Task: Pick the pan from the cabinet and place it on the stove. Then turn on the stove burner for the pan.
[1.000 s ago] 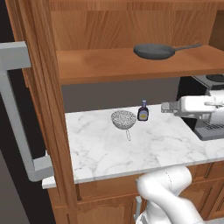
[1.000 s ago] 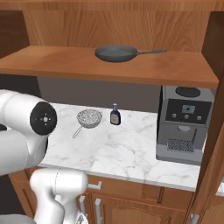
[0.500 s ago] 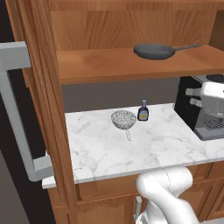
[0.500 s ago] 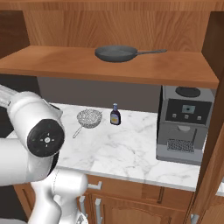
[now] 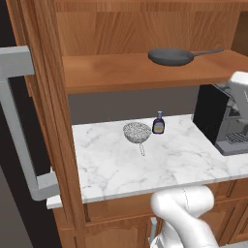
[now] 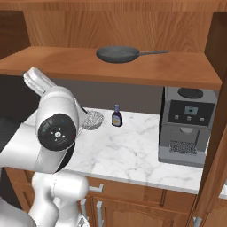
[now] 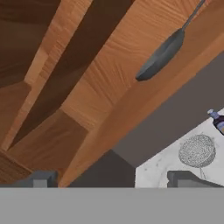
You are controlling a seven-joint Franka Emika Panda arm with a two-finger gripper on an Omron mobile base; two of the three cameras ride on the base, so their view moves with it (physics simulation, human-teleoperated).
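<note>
The cabinet (image 5: 121, 72) takes up the upper half of both base views, its doors swung open: one door edge with a long grey bar handle (image 5: 17, 126) runs down the left of the left base view, another door edge stands at the far right of the right base view. Its wooden shelf spans the frame with bare board on either side of the pan, and open height above it up to the top of the frame.

Below, the white marble counter (image 5: 145, 164) crosses the middle of the frames, mostly bare toward its front edge. A grey and black coffee machine (image 6: 188, 126) stands at its right end, under the shelf's right part.

The pan (image 6: 117, 54) lies flat on the shelf, upper centre in the right base view, upper right in the left base view; dark grey, shallow, its long thin handle pointing right.

A wire-mesh strainer (image 5: 137, 132) and a small dark bottle (image 5: 158, 123) sit close together mid-counter.

In the hand view the gripper (image 7: 111, 178) shows its fingertips (image 7: 41, 179) spread wide apart with nothing between them, well short of the pan.
</note>
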